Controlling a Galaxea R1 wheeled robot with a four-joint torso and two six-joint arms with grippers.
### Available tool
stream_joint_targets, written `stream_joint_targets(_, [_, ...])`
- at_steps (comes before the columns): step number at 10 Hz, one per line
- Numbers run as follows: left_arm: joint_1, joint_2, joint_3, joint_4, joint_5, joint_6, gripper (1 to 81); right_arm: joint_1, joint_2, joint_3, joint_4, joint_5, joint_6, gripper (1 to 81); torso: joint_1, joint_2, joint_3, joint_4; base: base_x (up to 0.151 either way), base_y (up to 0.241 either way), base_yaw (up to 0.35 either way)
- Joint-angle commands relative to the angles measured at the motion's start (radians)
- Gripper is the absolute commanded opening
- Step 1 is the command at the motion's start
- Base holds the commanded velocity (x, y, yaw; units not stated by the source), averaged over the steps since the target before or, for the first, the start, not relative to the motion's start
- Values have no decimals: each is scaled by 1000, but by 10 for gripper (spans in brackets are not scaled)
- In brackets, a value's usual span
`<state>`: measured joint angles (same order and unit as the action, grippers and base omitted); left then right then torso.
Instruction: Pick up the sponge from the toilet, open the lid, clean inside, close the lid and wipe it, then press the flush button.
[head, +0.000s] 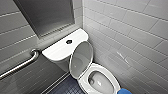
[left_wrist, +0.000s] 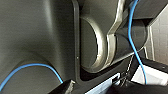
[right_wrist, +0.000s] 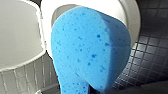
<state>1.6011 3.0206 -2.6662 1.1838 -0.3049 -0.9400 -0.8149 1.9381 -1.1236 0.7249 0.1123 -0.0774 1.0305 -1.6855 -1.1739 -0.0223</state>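
Right jaws are clamping the sponge (right_wrist: 90, 50) by its base | it is hovering near the toilet (head: 83, 81) rim, the lid (head: 81, 60) standing open | soft, light, compressible: likely handling best gripped mid-body.

This is a bathroom. In the head view a white toilet (head: 110, 75) stands at five o'clock, its lid (head: 81, 60) raised against the tank (head: 57, 50). A steel grab bar (head: 20, 65) is fixed to the wall at eight o'clock. Pale grey tiles (head: 125, 30) cover the walls, and small dark tiles cover the floor (head: 65, 87) at six o'clock.
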Motion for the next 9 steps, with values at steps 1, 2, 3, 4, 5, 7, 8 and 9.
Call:
stream_joint_targets(1, [41,3,8,17,36,4,811,213,12,52,-25,-45,-5,10,0,0,0,0,0,0,0])
stream_joint_targets(2, [41,2,8,13,36,4,811,271,85,-5,2,-72,-5,10,0,0,0,0,0,0,0])
stream_joint_targets(3, [41,2,8,10,36,4,811,315,157,-69,10,-107,-5,10,0,0,0,0,0,0,0])
stream_joint_targets(4, [41,0,6,8,36,4,811,341,237,-137,10,-117,-2,10,0,0,0,0,0,0,0])
stream_joint_targets(5, [41,-2,6,7,36,4,811,366,318,-211,10,-141,1,10,0,0,0,0,0,0,0])
stream_joint_targets(7, [41,-2,6,5,36,3,811,400,465,-361,10,-164,4,10,0,0,0,0,0,0,0])
stream_joint_targets(8, [41,-2,6,5,36,1,811,418,541,-438,10,-177,5,10,0,0,0,0,0,0,0])
stream_joint_targets(9, [41,-3,6,5,38,1,811,437,617,-520,10,-203,5,10,0,0,0,0,0,0,0])
